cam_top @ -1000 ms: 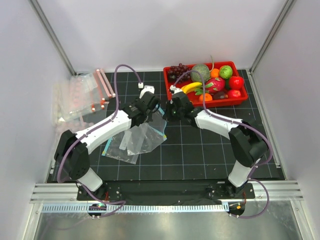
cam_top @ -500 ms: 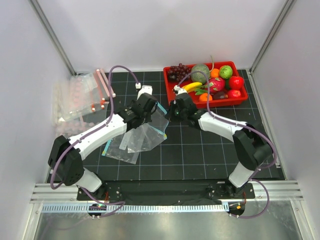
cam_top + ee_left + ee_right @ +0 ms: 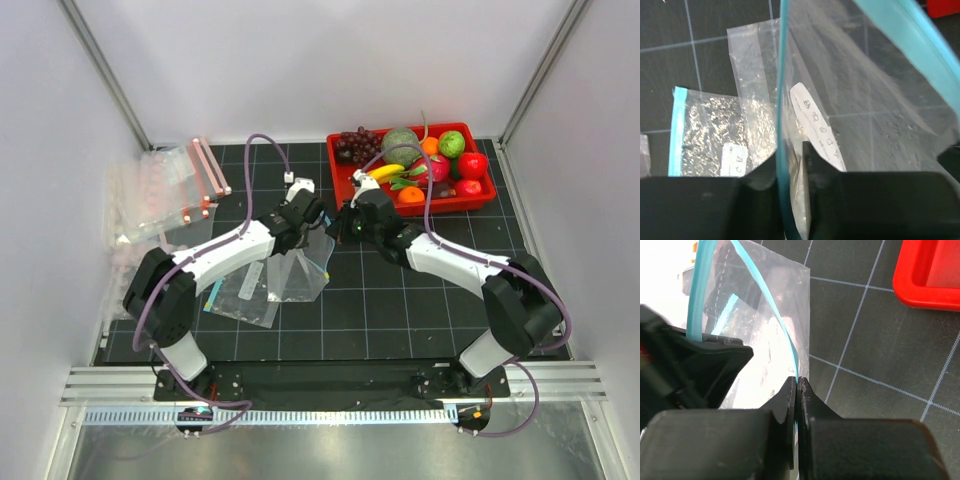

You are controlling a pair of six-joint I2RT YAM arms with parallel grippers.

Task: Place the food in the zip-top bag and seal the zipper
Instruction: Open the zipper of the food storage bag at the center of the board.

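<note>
Honestly, barely into it. Haven't bagged any food yet: can spot the melon (image 3: 400, 146), banana (image 3: 383, 172) and red fruit (image 3: 472, 165) up in the red tray (image 3: 450, 203) at 1 o'clock, well apart from the bag (image 3: 300, 268). Haven't sealed the zipper (image 3: 912, 42) either, and wouldn't want to before loading. Got the bag lifted off the worktop (image 3: 420, 300) near the middle, a touch toward 9 o'clock, hanging from its mouth with the two lips pulled apart into a gap. Reckon on this being the "open the mouth" step, with loading three fruits and pressing the strip shut all left to do.

Pose-wise: left pincer (image 3: 303, 213) reaching in from 7 o'clock toward the centre. Looks nearly closed on one lip of the mouth, teal strip running edge-on straight down between the fingers in the wrist view. Right pincer (image 3: 796, 382) coming in from 5 o'clock, pointing toward 10, pinched tight on the other lip, tips pressed together right on the strip. Parked just beside each other, nearly nose to nose, only the stretched mouth between.

Also a couple of spare bags (image 3: 238, 292) lying flat around 8 o'clock, partly under the held one. Hard to fetch fruit without dropping a lip, so probably a fiddly bit ahead.
</note>
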